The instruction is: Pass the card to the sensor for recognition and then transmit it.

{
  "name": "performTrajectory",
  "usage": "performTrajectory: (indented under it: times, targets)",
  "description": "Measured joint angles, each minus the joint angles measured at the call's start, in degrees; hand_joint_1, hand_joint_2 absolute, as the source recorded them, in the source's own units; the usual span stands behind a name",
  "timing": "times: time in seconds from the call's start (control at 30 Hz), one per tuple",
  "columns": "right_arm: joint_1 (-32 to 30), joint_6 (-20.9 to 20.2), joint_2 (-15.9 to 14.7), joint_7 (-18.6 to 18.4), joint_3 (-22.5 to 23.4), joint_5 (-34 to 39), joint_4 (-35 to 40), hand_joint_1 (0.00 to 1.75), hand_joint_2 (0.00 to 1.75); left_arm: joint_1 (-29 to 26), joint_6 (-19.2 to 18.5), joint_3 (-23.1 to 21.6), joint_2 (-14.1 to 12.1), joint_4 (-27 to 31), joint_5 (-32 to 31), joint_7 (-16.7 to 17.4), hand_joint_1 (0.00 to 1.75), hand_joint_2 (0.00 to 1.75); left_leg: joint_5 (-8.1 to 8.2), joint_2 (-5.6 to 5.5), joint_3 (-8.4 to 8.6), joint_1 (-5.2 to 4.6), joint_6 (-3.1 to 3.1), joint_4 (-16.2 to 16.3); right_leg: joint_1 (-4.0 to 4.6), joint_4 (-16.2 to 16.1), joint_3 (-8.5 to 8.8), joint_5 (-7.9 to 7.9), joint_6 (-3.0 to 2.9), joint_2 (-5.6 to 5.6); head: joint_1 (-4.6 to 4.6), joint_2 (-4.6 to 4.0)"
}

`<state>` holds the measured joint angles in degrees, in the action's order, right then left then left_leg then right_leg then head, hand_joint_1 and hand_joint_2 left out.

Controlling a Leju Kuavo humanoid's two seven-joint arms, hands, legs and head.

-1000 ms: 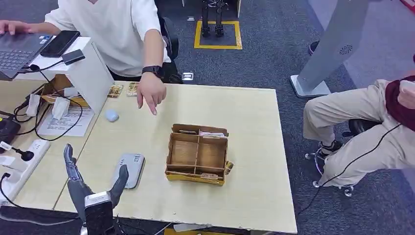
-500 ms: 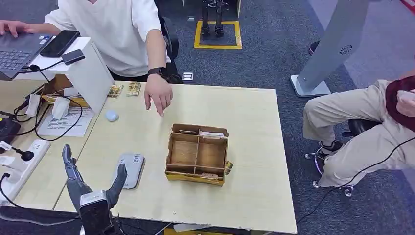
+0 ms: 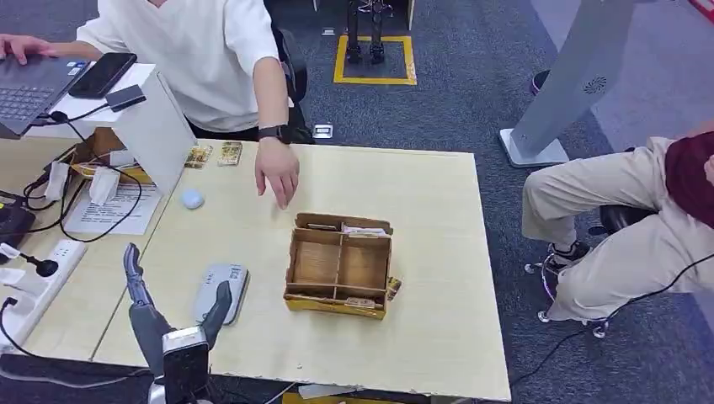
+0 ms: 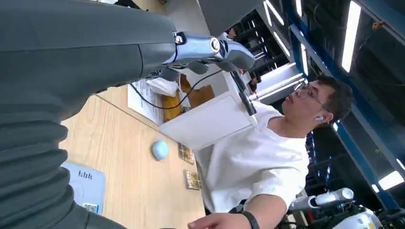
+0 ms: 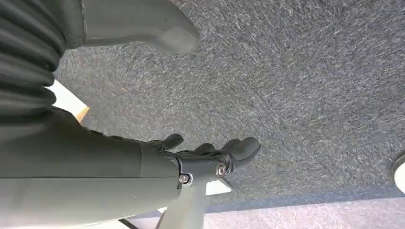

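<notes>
from the head view, the left hand (image 3: pixel 173 324) is raised at the near left edge of the table (image 3: pixel 438 252), thumb and fingers apart with nothing between them. just beyond it the grey sensor (image 3: pixel 221 292) lies flat on the tabletop. to the sensor's right stands a brown cardboard box (image 3: pixel 340 265) split into compartments; small cards (image 3: pixel 365 230) lie along its far and near edges. a person's hand (image 3: pixel 279 172) reaches down over the table beyond the box, fingers pointing at the surface. two more patterned cards (image 3: pixel 214 155) lie at the far edge, with a small pale round thing (image 3: pixel 193 199) near them.

in the left wrist view, the left hand (image 4: pixel 71 95) shows a long finger stretched out straight, nothing in its hold; the sensor (image 4: pixel 88 183), the round thing (image 4: pixel 160 149) and the far cards (image 4: pixel 189 167) lie on the table past it.

in the right wrist view, the right hand (image 5: pixel 157 157) hangs over grey carpet (image 5: pixel 296 90), fingers loosely curled, thumb apart, holding nothing.
</notes>
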<state>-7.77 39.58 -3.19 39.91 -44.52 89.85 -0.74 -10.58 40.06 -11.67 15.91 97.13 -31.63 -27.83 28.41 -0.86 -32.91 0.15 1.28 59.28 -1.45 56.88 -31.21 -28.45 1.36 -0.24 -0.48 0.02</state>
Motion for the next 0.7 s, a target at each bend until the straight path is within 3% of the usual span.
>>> performTrajectory:
  times: [0.17,0.33,0.57,0.7]
  targets:
    - [0.2,0.0,-1.3,0.1,-0.3,0.0,0.0,0.00,1.75,0.0,-1.1,-0.6,-0.4,-0.2,1.5,-6.0,0.00,1.75,0.00,0.00,0.00,0.01,0.00,0.0,0.00,0.0,0.01,0.00,0.00,0.00,0.00,-0.02]
    - [1.2,0.0,-2.3,0.1,-2.0,0.0,0.0,0.00,1.75,-0.1,-10.8,-7.9,-4.8,0.4,5.5,-8.0,0.00,1.75,0.00,0.00,0.01,0.00,0.00,0.0,-0.01,0.0,0.02,0.00,0.00,0.00,0.00,0.00]
    - [2.7,0.0,-3.1,0.1,-4.0,-0.2,0.0,0.00,1.75,2.8,-20.1,-17.3,-10.1,0.2,-0.8,-5.5,0.00,1.75,-0.01,0.00,0.02,0.00,0.00,0.0,-0.01,0.0,0.03,0.01,0.00,0.00,0.00,-0.02]
    - [3.1,0.0,-3.1,0.1,-4.8,-0.2,0.0,0.00,1.75,4.0,-21.3,-20.1,-11.8,-0.6,-2.0,-4.8,0.00,1.75,-0.01,0.00,0.02,0.00,0.00,0.0,0.00,0.0,0.02,0.01,0.00,0.00,0.00,-0.02]
